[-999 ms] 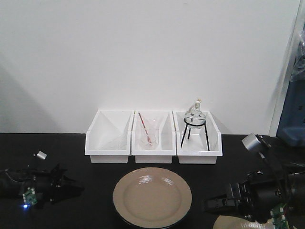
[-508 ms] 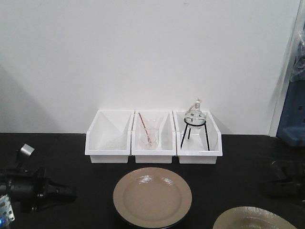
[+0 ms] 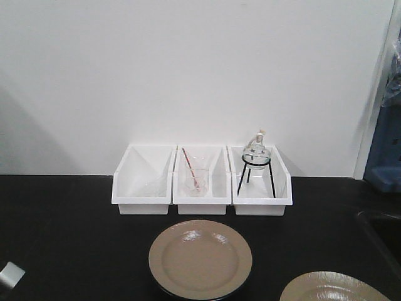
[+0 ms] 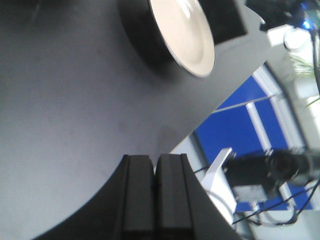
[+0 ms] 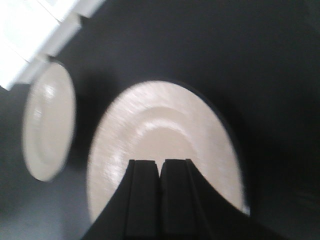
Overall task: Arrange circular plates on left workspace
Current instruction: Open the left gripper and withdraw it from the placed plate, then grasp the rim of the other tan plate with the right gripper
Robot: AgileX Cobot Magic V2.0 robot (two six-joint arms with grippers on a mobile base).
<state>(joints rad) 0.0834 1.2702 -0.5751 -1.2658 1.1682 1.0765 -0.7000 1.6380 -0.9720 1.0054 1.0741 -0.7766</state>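
- The worktop (image 3: 69,232) is black and flat.
- The middle plate (image 3: 200,258) is round and tan with a black rim. It lies just in front of the middle bin, toward the front edge.
- The right plate (image 3: 332,290) looks the same. It lies further right and closer to the front edge, apart from the middle plate. The front view cuts off its lower part.
- Three white bins (image 3: 202,199) stand side by side at the back edge, by the wall (image 3: 188,75).
- The middle bin holds a glass beaker (image 3: 195,180) with a red stick in it.
- The right bin holds a round flask (image 3: 255,150) on a black stand (image 3: 272,183).
- A sink (image 3: 383,229) is at the right edge.
- The left pincer (image 4: 155,187) is pressed together and pinches nothing. It is over bare worktop near the front edge. One plate (image 4: 182,35) lies well apart from it.
- The right pincer (image 5: 160,192) is pressed together and pinches nothing. It is pointed at the right plate. That view is blurry.
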